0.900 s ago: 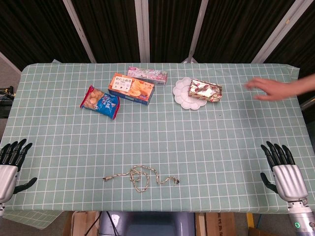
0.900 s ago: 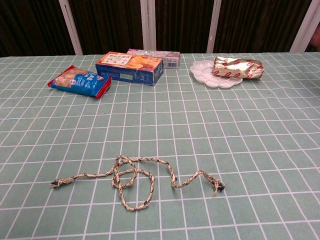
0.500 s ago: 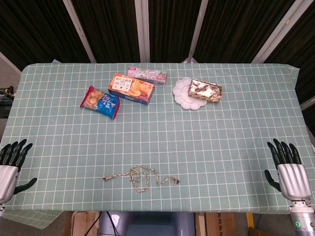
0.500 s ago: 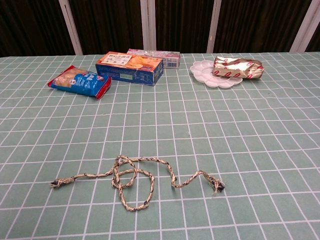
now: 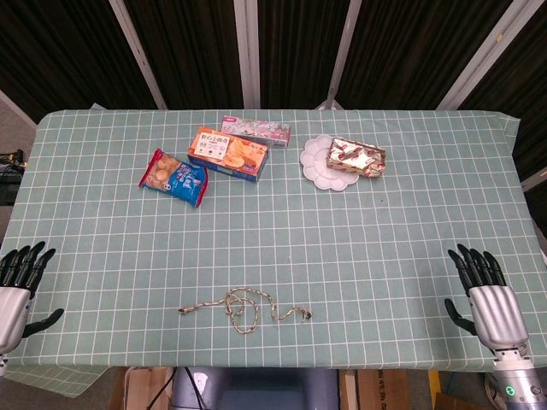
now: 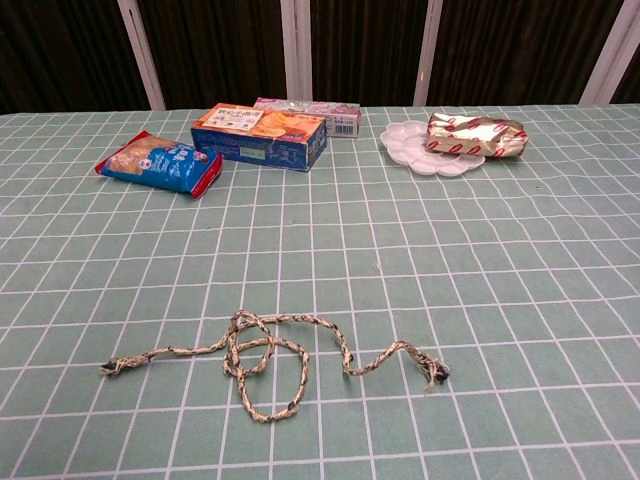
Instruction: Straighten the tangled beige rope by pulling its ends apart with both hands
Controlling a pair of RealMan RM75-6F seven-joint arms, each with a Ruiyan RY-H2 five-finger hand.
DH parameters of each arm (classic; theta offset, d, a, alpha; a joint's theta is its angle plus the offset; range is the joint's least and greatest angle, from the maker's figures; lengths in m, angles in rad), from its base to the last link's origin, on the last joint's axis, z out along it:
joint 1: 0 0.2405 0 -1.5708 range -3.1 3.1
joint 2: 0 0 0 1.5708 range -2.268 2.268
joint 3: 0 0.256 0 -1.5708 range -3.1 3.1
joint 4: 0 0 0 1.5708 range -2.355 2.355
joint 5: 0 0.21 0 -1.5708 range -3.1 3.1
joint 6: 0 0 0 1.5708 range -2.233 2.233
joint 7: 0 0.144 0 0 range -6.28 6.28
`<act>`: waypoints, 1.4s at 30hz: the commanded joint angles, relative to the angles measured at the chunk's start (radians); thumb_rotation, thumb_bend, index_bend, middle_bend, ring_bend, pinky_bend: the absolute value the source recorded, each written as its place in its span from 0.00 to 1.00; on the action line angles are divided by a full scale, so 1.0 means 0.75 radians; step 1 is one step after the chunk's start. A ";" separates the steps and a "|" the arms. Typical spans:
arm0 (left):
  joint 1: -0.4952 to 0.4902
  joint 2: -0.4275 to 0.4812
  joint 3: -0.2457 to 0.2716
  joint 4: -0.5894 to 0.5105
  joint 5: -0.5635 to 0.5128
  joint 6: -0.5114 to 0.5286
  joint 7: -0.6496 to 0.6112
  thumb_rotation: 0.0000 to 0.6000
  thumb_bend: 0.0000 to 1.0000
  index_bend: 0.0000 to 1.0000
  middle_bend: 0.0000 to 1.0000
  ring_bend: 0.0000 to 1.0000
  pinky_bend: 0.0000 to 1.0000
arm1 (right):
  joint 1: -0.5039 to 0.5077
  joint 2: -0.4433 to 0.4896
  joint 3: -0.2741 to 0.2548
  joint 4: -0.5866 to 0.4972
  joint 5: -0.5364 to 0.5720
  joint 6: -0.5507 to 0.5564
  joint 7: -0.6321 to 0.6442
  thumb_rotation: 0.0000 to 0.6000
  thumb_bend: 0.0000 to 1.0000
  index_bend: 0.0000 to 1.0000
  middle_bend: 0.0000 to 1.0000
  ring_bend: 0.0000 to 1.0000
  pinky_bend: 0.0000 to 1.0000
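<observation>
Low at either edge of the head view, each robot hand is empty with fingers spread: the left robot hand (image 5: 17,295) at the near left corner of the worktop (image 5: 367,248), the right robot hand (image 5: 487,303) starting to move at the near right corner. Neither shows in the chest view. Both are well apart from the rope (image 5: 244,309), which lies between them near the front edge, slightly left of centre.

The rope is beige and flecked, looped over itself in the middle. Its left end (image 6: 112,367) trails out flat to the left; its right end (image 6: 436,373) curls back with a dark frayed tip.

Farther back, well away from the rope, sit a blue snack bag (image 5: 173,177), an orange box (image 5: 227,154), a pink box (image 5: 255,130) behind it, and a white plate (image 5: 318,164) with a foil-wrapped packet (image 5: 355,158) resting on it.

Nothing has been grasped, so the task seems only just begun. Likely risks: the ends are thin and lie flat on the cloth, so fingers may pinch the tablecloth or slip off. Grabbing the middle loops instead of an end could tighten the crossings into a knot when pulled. The curled right end may be hard to catch cleanly.
</observation>
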 commanded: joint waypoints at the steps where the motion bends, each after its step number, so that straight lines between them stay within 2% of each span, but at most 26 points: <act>1: -0.002 -0.002 0.001 0.002 0.003 -0.002 0.004 1.00 0.03 0.00 0.00 0.00 0.00 | 0.048 0.010 -0.022 -0.050 -0.040 -0.078 0.101 1.00 0.39 0.18 0.00 0.00 0.00; 2: -0.002 -0.003 0.001 0.003 0.003 -0.003 0.005 1.00 0.03 0.00 0.00 0.00 0.00 | 0.060 0.009 -0.023 -0.064 -0.042 -0.099 0.120 1.00 0.39 0.22 0.00 0.00 0.00; 8: -0.003 -0.004 -0.004 0.005 -0.005 -0.004 0.006 1.00 0.03 0.00 0.00 0.00 0.00 | 0.163 -0.039 -0.014 -0.162 -0.033 -0.261 0.135 1.00 0.39 0.31 0.04 0.00 0.00; 12: -0.006 -0.005 -0.005 0.007 -0.010 -0.011 0.008 1.00 0.03 0.00 0.00 0.00 0.00 | 0.218 -0.132 -0.003 -0.229 0.024 -0.363 0.082 1.00 0.39 0.33 0.05 0.00 0.00; 17: -0.009 -0.007 -0.004 0.009 -0.009 -0.016 0.008 1.00 0.03 0.00 0.00 0.00 0.00 | 0.263 -0.268 -0.001 -0.241 0.086 -0.445 -0.029 1.00 0.39 0.37 0.06 0.00 0.00; 26: -0.014 -0.007 -0.005 0.009 -0.020 -0.029 0.002 1.00 0.03 0.00 0.00 0.00 0.00 | 0.315 -0.472 0.021 -0.198 0.176 -0.504 -0.162 1.00 0.39 0.43 0.08 0.00 0.00; 42: -0.021 -0.004 -0.006 0.007 -0.029 -0.045 -0.014 1.00 0.03 0.00 0.00 0.00 0.00 | 0.361 -0.683 0.049 -0.100 0.312 -0.521 -0.249 1.00 0.39 0.49 0.11 0.00 0.00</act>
